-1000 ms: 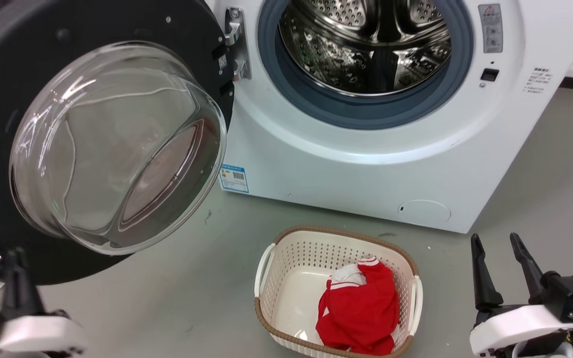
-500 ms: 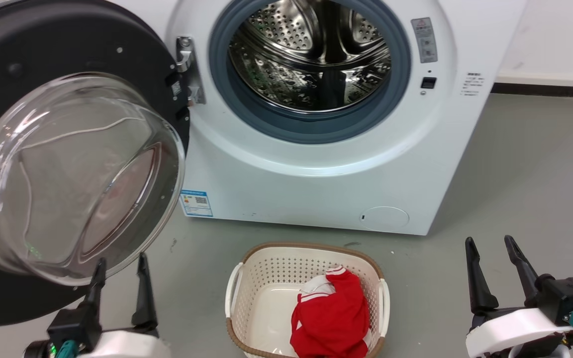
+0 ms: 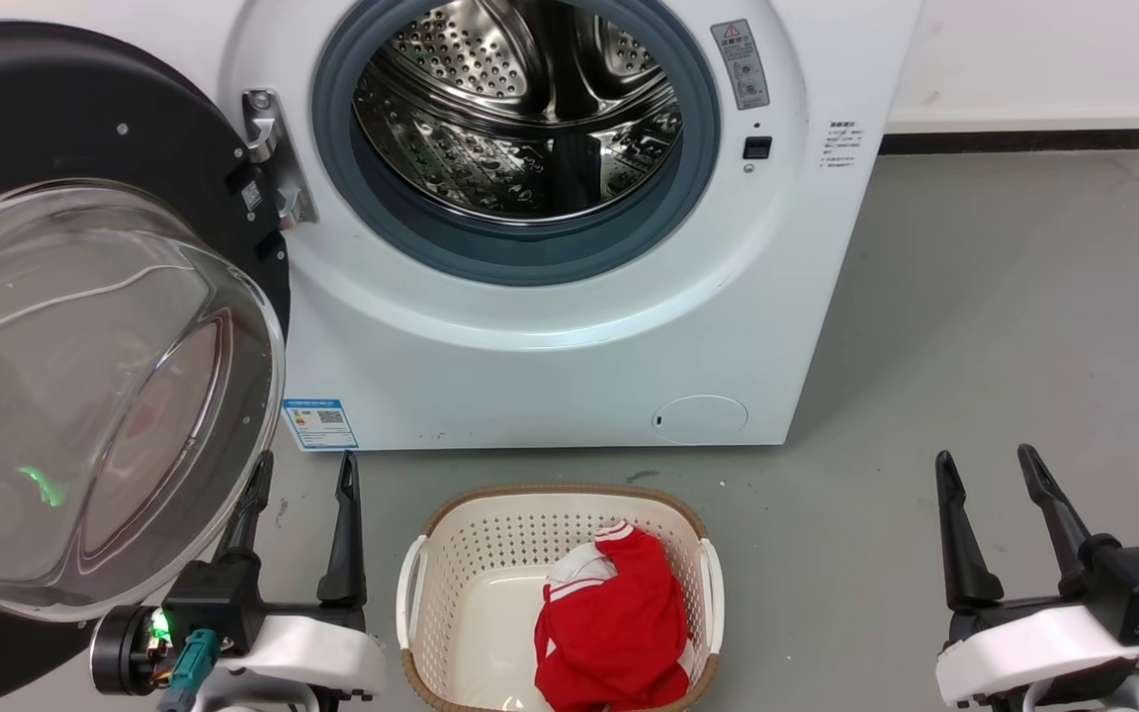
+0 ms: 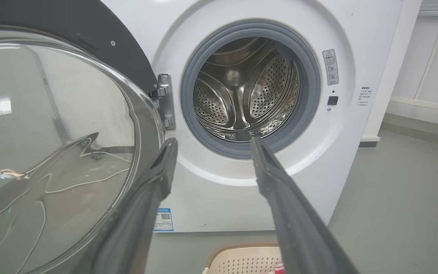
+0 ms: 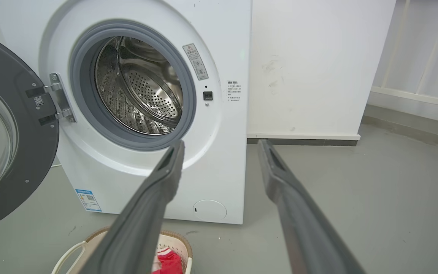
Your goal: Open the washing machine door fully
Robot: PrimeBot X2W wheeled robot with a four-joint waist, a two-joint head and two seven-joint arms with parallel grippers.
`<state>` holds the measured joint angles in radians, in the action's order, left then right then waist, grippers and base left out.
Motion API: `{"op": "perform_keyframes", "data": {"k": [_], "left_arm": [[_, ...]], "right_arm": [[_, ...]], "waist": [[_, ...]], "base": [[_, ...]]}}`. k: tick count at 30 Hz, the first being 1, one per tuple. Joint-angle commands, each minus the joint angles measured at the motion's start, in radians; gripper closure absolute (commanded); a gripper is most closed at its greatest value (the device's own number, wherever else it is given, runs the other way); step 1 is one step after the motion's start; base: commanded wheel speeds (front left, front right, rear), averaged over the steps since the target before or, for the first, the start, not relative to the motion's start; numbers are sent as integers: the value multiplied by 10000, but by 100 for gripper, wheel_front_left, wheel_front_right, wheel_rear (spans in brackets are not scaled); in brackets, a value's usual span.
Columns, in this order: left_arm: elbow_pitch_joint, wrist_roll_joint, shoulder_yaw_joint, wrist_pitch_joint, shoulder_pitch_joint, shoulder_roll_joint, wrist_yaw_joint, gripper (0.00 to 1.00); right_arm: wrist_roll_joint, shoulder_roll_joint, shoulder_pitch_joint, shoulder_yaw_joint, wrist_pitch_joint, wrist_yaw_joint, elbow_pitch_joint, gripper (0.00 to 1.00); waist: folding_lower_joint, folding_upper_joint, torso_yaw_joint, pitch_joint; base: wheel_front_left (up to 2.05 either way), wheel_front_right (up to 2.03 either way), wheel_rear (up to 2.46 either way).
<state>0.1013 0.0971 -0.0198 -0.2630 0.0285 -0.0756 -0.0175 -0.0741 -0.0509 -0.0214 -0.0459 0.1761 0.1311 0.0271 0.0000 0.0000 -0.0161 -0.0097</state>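
Observation:
The white washing machine (image 3: 550, 366) (image 4: 219, 198) (image 5: 219, 114) stands ahead with its steel drum exposed. Its round black washing machine door (image 3: 55, 109) (image 4: 89, 26) (image 5: 17, 163) hangs swung out to the left on its hinge, the clear glass bowl (image 3: 85, 396) bulging toward me. My left gripper (image 3: 305, 473) (image 4: 213, 141) is open and empty, low beside the door's bottom right edge, apart from it. My right gripper (image 3: 987, 468) (image 5: 221, 144) is open and empty over the floor at the lower right.
A beige laundry basket (image 3: 431, 564) (image 5: 70, 255) sits on the grey floor in front of the machine, holding a red and white garment (image 3: 609, 633). A white wall (image 5: 318, 68) with a dark skirting runs right of the machine. Bare floor lies to the right.
The head view has shifted, putting the machine further left and lower. My left gripper has moved right from in front of the door's lower edge to stand free beside it. The right gripper has moved a little and risen slightly.

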Motion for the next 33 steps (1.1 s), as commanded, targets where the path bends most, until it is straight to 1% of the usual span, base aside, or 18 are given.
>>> {"op": "perform_keyframes", "data": {"k": [1, 11, 23, 24, 27, 33], "left_arm": [[19, -104, 36, -25, 70, 35, 23, 0], [29, -227, 138, -25, -29, 57, 85, 0], [-5, -243, 219, -25, -125, 84, 35, 0], [22, -231, 217, 1, -39, 77, 25, 100], [280, -81, 284, 82, -24, 117, 12, 100], [460, 1206, 460, 490, 126, 127, -86, 100]], "right_arm": [[56, 15, -90, 56, -63, -7, -136, 0], [-110, 15, -193, 184, -72, -7, -87, 0], [-150, 15, -145, 230, -44, -7, -40, 0], [-128, 0, -147, 227, -80, 0, -41, 100], [-276, 2, -225, 260, -92, 0, 138, 100], [-1664, -50, -104, 238, -286, 0, 283, 100]], "waist": [[0, 0, -71, 11], [0, 0, -73, 75], [0, 0, -41, 72], [0, 0, -40, 70], [0, 0, -39, 71], [0, 0, -28, 73]], "base": [[0, 0, 0], [0, 0, 0], [0, 0, 0], [0, 0, 0], [0, 0, 0], [0, 0, 0]]}}
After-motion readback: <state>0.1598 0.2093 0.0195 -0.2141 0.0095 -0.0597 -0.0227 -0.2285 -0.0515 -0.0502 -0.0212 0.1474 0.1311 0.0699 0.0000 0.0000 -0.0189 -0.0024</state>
